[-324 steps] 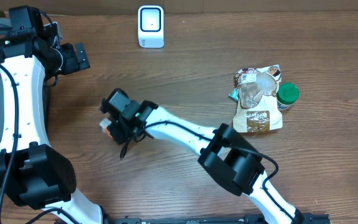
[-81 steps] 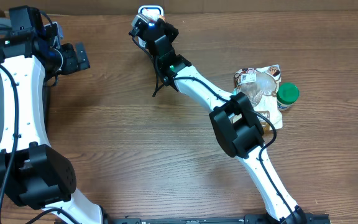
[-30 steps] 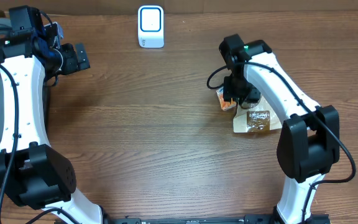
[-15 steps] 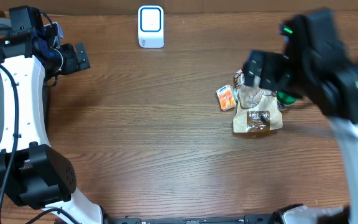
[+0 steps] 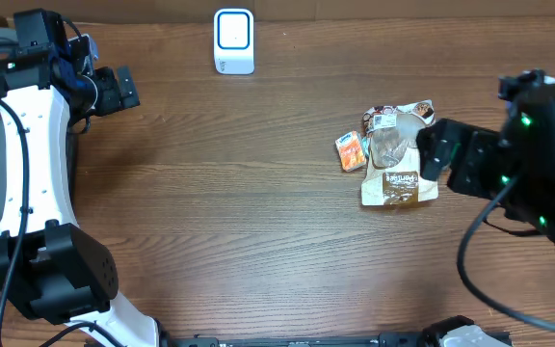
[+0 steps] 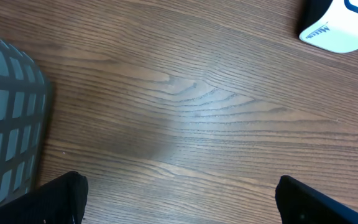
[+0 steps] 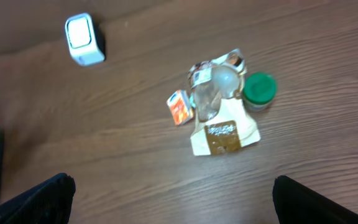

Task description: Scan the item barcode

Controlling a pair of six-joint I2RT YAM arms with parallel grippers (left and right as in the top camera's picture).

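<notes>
Small orange packet point(image 5: 351, 151) lies on counter point(image 5: 258, 212), just left of brown bag point(image 5: 399, 183). Right hand point(image 5: 441, 152) is above & to its right, jaws wide open, empty. Left hand point(image 5: 116, 89) is open too, well apart.

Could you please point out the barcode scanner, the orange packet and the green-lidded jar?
barcode scanner point(image 5: 233, 35): overhead view, middle of its white face.
orange packet point(image 5: 351, 152): overhead view, centre of its top side.
green-lidded jar point(image 7: 258, 87): right wrist view, middle of the lid.
</notes>
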